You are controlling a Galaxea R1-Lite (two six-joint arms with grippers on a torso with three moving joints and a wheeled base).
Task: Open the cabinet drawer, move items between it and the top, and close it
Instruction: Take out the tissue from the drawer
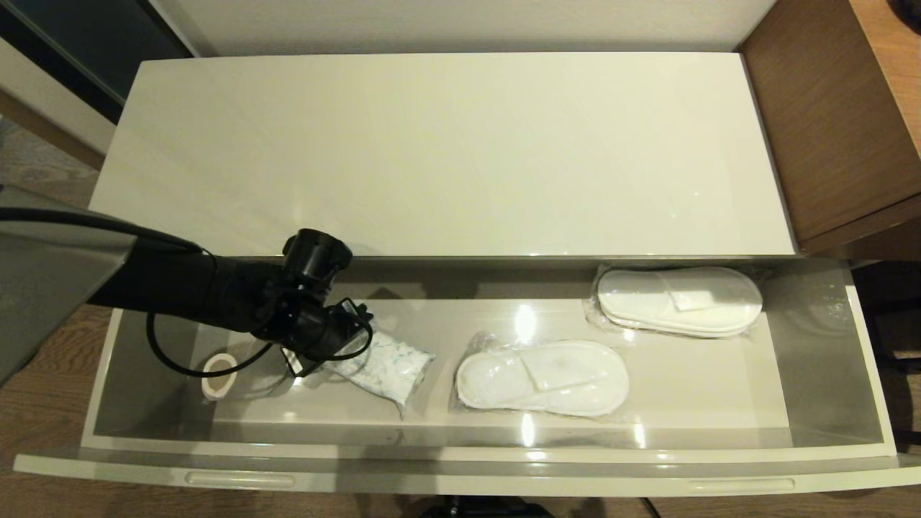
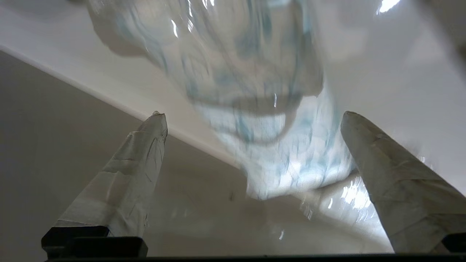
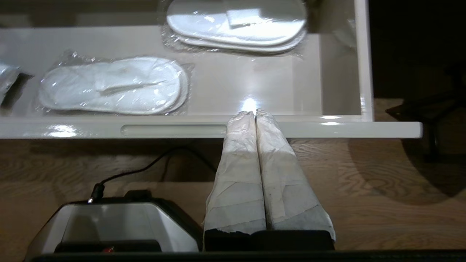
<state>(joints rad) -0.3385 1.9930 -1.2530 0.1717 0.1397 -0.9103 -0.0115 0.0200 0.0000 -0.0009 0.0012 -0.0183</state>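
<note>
Glossy cream worktop (image 1: 446,151) of the cabinet carries nothing visible; brown wood-grain furniture (image 1: 835,108) stands at its right end, wood floor below. The cabinet drawer (image 1: 460,460) is pulled fully out. Tissue pack (image 1: 385,363), white with pale blue swirls, lies on the drawer floor toward its left part, angled. Left end effector (image 2: 251,116) is down inside the drawer at the pack's near-left end, fingers (image 2: 397,174) spread wide apart with the pack's end between them; the wrist view suggests the fingers straddle it without pressing, though the pack is blurred there and contact cannot be confirmed. Just left of the arm sits a small beige ring-shaped object (image 1: 217,375), identity unclear. To the pack's right, a wrapped pair of white slippers (image 1: 541,377); a second wrapped pair (image 1: 680,300) further right, toward the back. Right end effector (image 3: 255,113) is parked outside the drawer, in front of its right portion, fingers pressed together, holding nothing. Judgement: drawer-opening step done; step in hand is grasping the pack for transfer to the worktop. Next move calls for closing on the soft pack firmly enough not to slip on the film, then lifting clear of the drawer's back edge.
</note>
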